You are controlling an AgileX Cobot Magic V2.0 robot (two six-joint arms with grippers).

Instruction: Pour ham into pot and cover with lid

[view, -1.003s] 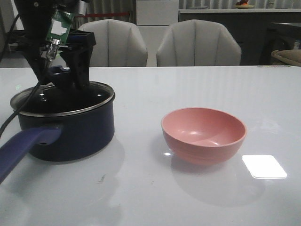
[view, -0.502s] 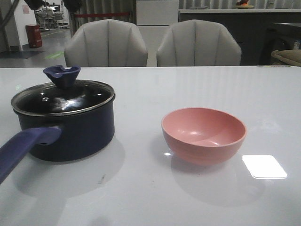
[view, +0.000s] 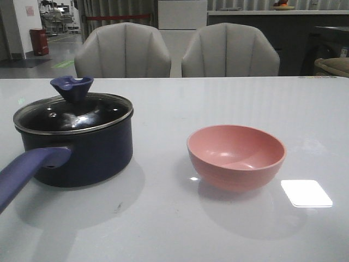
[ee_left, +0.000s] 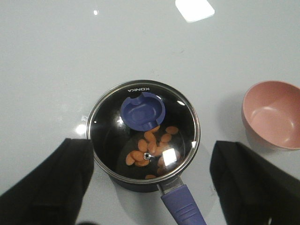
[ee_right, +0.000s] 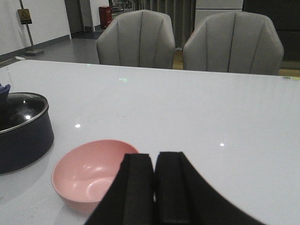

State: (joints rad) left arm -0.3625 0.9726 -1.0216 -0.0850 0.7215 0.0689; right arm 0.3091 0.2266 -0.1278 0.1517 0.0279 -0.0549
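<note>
Pot (view: pixel 76 155) on the left part of the white table (view: pixel 229 103), as you see it in the front view, with its purple-blue handle (view: pixel 27 174) reaching toward the near edge. You find the lid (view: pixel 73 113) seated flat on the pot's rim, knob (view: pixel 72 88) upright. Through the glass, the left wrist view shows you the ham (ee_left: pixel 151 149) as orange chunks lying on the pot's floor. To the right of the pot, apart from it, stands the pink bowl (view: pixel 236 156), upright with nothing in it. The left pincer (ee_left: pixel 150 187) hangs above the pot with its fingers (ee_left: pixel 44 185) spread wide, holding nothing. The right pincer (ee_right: pixel 154 187) has its fingers pressed together on nothing, near the bowl. Two grey chairs (view: pixel 174 50) stand behind the table.
</note>
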